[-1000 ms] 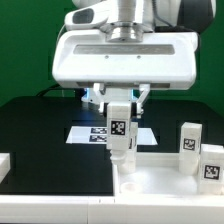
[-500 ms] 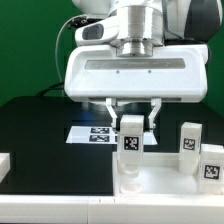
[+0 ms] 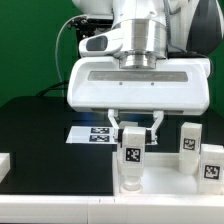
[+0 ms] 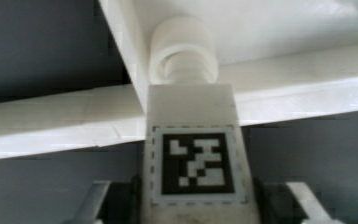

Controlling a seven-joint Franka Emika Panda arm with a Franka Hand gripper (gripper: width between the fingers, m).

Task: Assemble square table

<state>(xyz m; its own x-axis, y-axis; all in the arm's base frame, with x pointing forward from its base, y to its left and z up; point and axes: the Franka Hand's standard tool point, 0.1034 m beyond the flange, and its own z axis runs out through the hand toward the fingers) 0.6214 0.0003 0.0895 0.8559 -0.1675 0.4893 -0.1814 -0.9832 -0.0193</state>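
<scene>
A white block leg with a black-and-white tag stands upright at a corner of the white square tabletop, at the front of the exterior view. My gripper hangs right above the leg. Its fingers are closed on the leg. In the wrist view the leg sits between the fingers, and the gripper is closed on it. The leg's round end meets the tabletop rim.
Two more tagged white legs stand at the exterior view's right, on the tabletop. The marker board lies on the black table behind the gripper. A small white part is at the left edge.
The gripper moved toward the exterior view's right and lower with the leg. Its fingers have stayed closed on the leg, which now stands lower on the tabletop corner.
</scene>
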